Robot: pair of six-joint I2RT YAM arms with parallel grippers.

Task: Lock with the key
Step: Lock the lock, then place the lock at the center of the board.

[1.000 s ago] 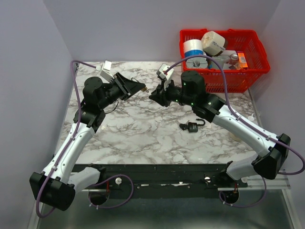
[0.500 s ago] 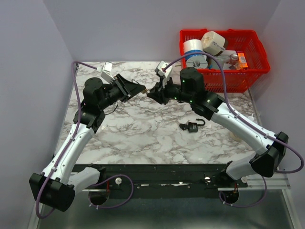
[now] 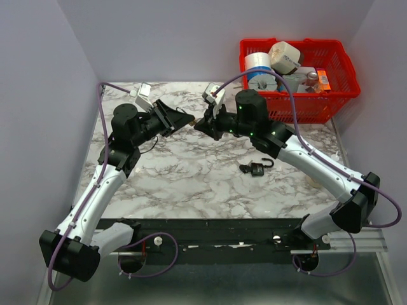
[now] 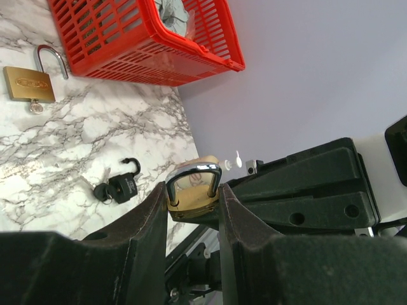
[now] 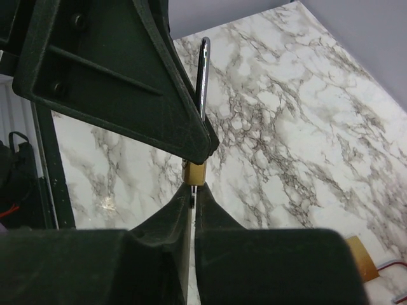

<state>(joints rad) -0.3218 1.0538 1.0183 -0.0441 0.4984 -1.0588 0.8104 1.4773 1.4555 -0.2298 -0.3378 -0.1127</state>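
Observation:
A brass padlock (image 4: pixel 194 190) with a steel shackle is held off the table, and my left gripper (image 4: pixel 191 203) is shut on its body. In the top view the two grippers meet tip to tip above the back of the table, left gripper (image 3: pixel 188 117) against right gripper (image 3: pixel 198 123). My right gripper (image 5: pixel 193 190) sits just under the padlock body (image 5: pixel 195 173), pinched on a thin metal sliver there, apparently a small key in its keyhole. A key bunch with black heads (image 3: pixel 245 168) lies beside a black padlock (image 3: pixel 257 168) on the marble.
A red basket (image 3: pixel 331 95) full of items stands at the back right. A second brass padlock (image 4: pixel 27 84) with an open shackle lies on the marble near the basket (image 4: pixel 191 60). The black padlock (image 4: pixel 121 187) lies under the right forearm.
My right gripper has slid left to the left gripper's tip and its jaws have closed under the padlock. The left arm has stayed still, holding the padlock.

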